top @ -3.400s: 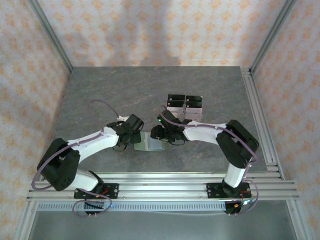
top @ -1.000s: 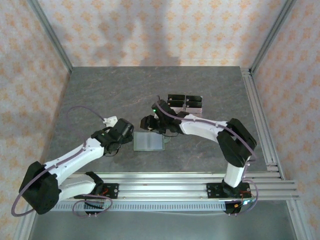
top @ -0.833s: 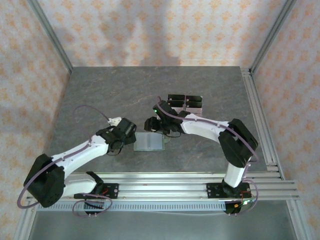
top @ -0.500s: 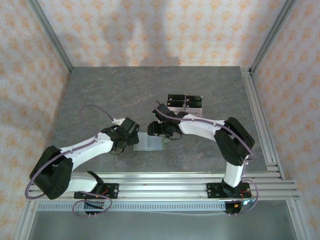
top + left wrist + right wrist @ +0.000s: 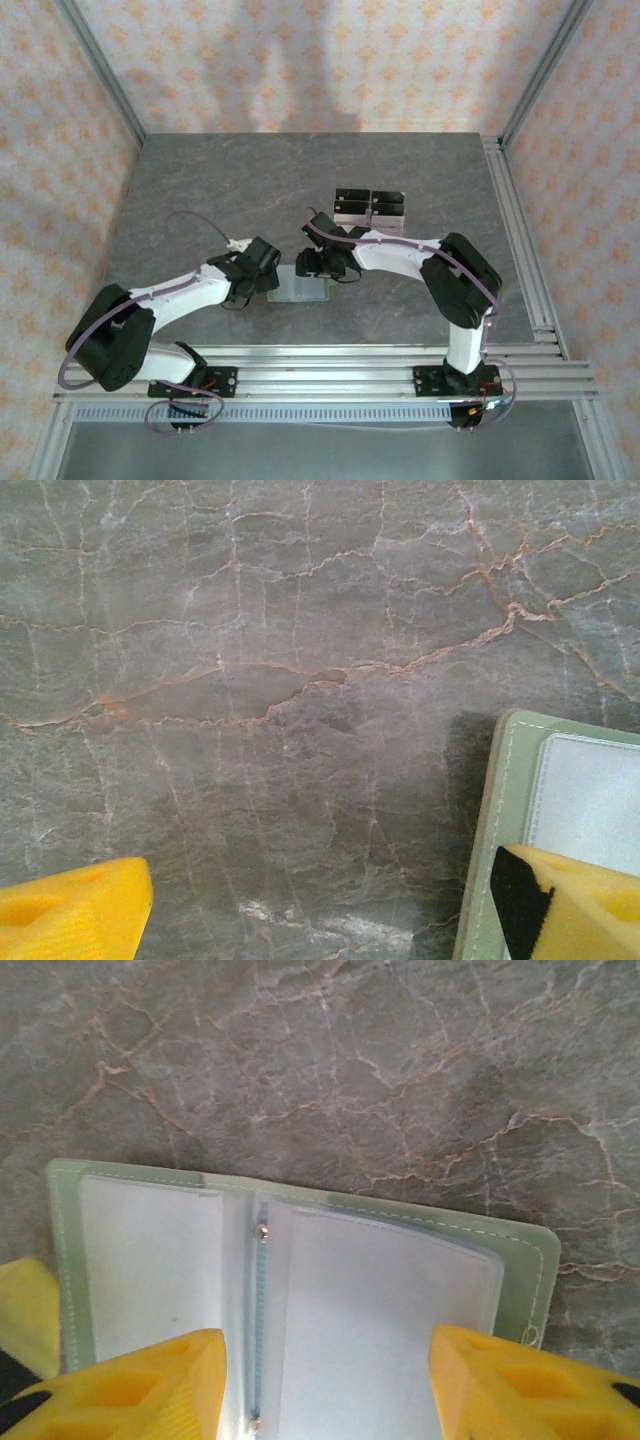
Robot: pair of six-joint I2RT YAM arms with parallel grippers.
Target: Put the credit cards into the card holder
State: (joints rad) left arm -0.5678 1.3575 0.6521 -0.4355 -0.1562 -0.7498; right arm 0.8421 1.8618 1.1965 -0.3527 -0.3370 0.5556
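Observation:
The card holder (image 5: pixel 300 288) lies open and flat on the table, a sage-green wallet with clear sleeves (image 5: pixel 380 1300) inside. My right gripper (image 5: pixel 325 1380) hangs open over it, its fingers astride the right-hand sleeve with nothing pinched. My left gripper (image 5: pixel 320 900) is open at the wallet's left edge (image 5: pixel 505 780): one yellow finger (image 5: pixel 575 905) sits over the green border, the other over bare table. That left finger (image 5: pixel 22 1310) shows in the right wrist view too. Pale pinkish panels that look like the credit cards (image 5: pixel 352 222) stand in the rack behind.
A clear acrylic rack (image 5: pixel 371 212) with black pieces on top stands just behind the right gripper. Aluminium rails (image 5: pixel 520 250) run along the table's right and near edges. Patterned walls close in the back and sides.
The left gripper is back at the wallet's left edge. The right gripper again covers the wallet's far side. The wallet has stayed put.

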